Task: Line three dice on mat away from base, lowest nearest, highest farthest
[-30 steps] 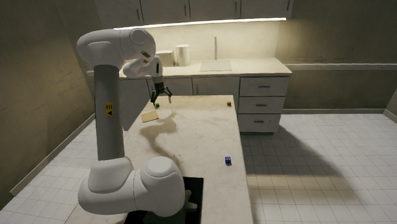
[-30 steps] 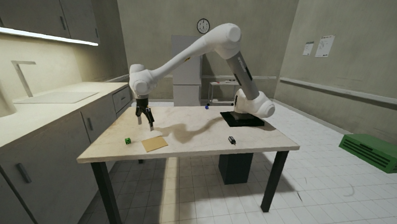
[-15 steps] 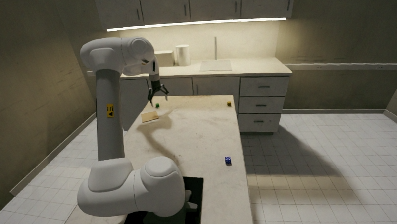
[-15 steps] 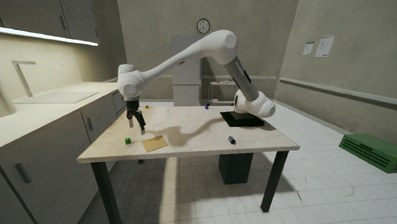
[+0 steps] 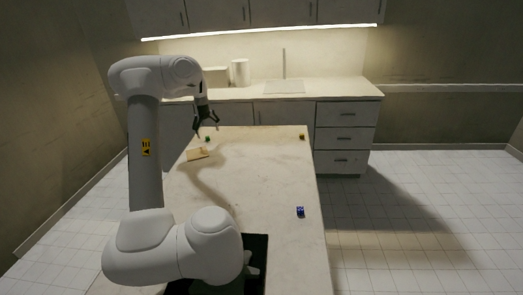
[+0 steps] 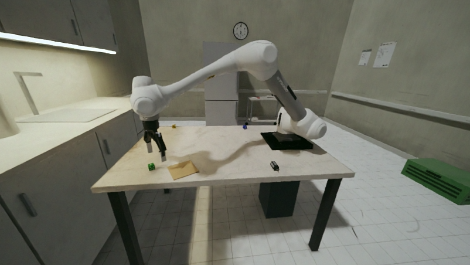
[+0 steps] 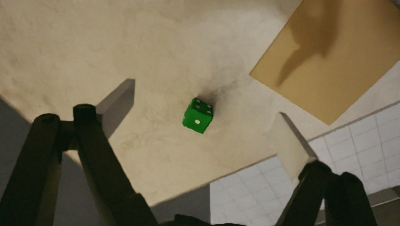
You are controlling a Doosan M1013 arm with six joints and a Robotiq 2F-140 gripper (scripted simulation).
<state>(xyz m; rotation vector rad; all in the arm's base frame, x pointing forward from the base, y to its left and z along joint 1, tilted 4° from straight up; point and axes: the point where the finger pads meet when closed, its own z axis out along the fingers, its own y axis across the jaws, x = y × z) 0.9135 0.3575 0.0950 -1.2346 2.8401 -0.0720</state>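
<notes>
A green die [image 5: 207, 138] [image 6: 151, 166] [image 7: 198, 115] sits flat on the table near its far left corner, close to the edge. A tan mat [image 5: 197, 153] [image 6: 183, 169] [image 7: 325, 65] lies just beside it, with no die on it. A yellow die [image 5: 301, 136] [image 6: 173, 125] sits at the far right corner. A blue die [image 5: 300, 210] [image 6: 244, 126] sits near the right edge, closer to the base. My gripper [image 5: 207, 132] [image 6: 156, 155] [image 7: 206, 108] is open and empty. It hangs a little above the green die, with the die between the finger lines in the wrist view.
A small black object [image 6: 274, 166] lies on the table's left side, nearer the base. The robot stands on a black base plate [image 6: 286, 141] [image 5: 257, 252]. A counter with drawers [image 5: 345, 137] stands just past the table's far end. A green crate [image 6: 437, 179] lies on the floor.
</notes>
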